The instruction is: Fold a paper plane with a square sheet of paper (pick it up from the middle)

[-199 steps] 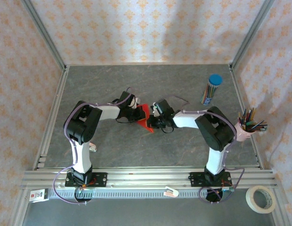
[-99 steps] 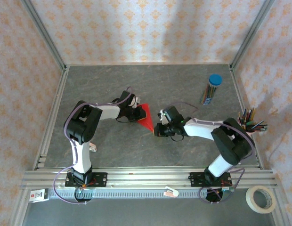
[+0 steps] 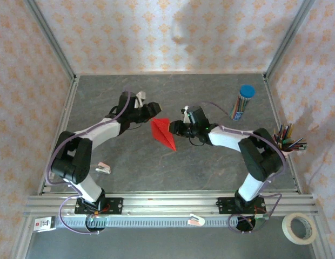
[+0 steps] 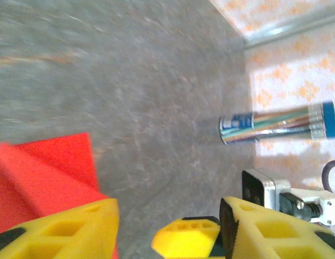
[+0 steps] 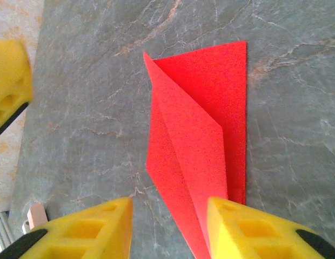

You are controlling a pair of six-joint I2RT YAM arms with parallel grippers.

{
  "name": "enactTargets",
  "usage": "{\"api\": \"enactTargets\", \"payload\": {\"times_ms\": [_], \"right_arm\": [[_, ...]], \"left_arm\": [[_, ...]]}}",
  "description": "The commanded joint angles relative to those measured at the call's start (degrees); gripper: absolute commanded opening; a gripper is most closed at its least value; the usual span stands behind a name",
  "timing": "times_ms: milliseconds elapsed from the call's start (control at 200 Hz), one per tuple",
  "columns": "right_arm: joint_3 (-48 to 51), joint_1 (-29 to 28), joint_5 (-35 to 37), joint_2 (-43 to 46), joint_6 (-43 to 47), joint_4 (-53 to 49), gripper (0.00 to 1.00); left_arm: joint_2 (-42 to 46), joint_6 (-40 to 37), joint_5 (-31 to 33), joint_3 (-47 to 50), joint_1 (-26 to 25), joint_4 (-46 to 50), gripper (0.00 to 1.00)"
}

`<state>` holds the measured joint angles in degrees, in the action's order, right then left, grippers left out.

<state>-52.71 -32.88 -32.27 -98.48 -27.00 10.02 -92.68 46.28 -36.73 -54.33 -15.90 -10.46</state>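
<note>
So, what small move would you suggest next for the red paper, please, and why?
Probably grip the paper plane with the right hand for another fold: it lies loose, looking only partly folded, with that hand and the left hand open beside it.

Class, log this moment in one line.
folded red paper plane: on grey table, unheld | left hand: open | right hand: open

Bright, even light with soft shadows. Left wrist view is smeared, paper plane (image 4: 48,172) all fuzzy; right wrist view's crisp.
</note>
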Motion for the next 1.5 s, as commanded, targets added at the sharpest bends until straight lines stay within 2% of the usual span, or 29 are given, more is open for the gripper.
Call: {"api": "enactTargets", "payload": {"times_ms": [0, 180, 310, 385, 465, 546, 866, 1016, 1181, 1381, 1496], "right_arm": [[-2.9, 0.5, -2.1, -3.4, 1.3, 1.1, 0.40], [-7.6, 0.8, -3.8, -8.8, 3.6, -1.3, 0.40], [-9.3, 1.0, -4.5, -11.5, 4.5, -2.5, 0.39], [-10.0, 1.0, -5.0, -12.5, 4.9, -3.2, 0.33], [-10.1, 1.0, -6.3, -12.7, 5.3, -2.9, 0.26], [-10.1, 1.0, -5.6, -12.2, 5.7, -3.1, 0.25], [-5.5, 1.3, 0.8, -5.9, 4.6, 1.6, 0.37], [-6.4, 1.3, 1.8, -7.8, 4.8, -0.4, 0.41], [-8.1, 1.3, -1.0, -10.9, 5.2, -1.9, 0.40], [-8.4, 1.3, -5.6, -11.4, 6.4, -1.2, 0.28], [-8.6, 1.3, -6.1, -11.3, 7.0, -1.0, 0.14]], "left_arm": [[2.8, 1.8, 2.8, 5.8, 2.5, -3.2, 0.63], [6.1, 0.8, 3.8, 11.4, 3.7, -4.4, 0.87], [6.9, 1.3, 4.1, 13.6, 3.9, -6.0, 0.96], [7.0, 1.6, 3.9, 14.3, 3.9, -7.1, 0.99], [7.3, 1.8, 3.8, 14.8, 3.9, -7.7, 0.99], [7.8, 1.7, 3.9, 15.2, 3.9, -7.9, 0.99], [8.2, 1.4, 4.6, 15.2, 4.0, -7.2, 0.99], [8.0, 1.6, 4.2, 15.4, 4.0, -7.7, 0.99], [7.9, 1.5, 3.6, 15.5, 4.0, -7.9, 0.99], [7.5, 1.4, 2.4, 15.4, 4.0, -8.3, 0.99], [7.3, 1.6, 1.5, 15.5, 4.0, -9.0, 0.99]]}}
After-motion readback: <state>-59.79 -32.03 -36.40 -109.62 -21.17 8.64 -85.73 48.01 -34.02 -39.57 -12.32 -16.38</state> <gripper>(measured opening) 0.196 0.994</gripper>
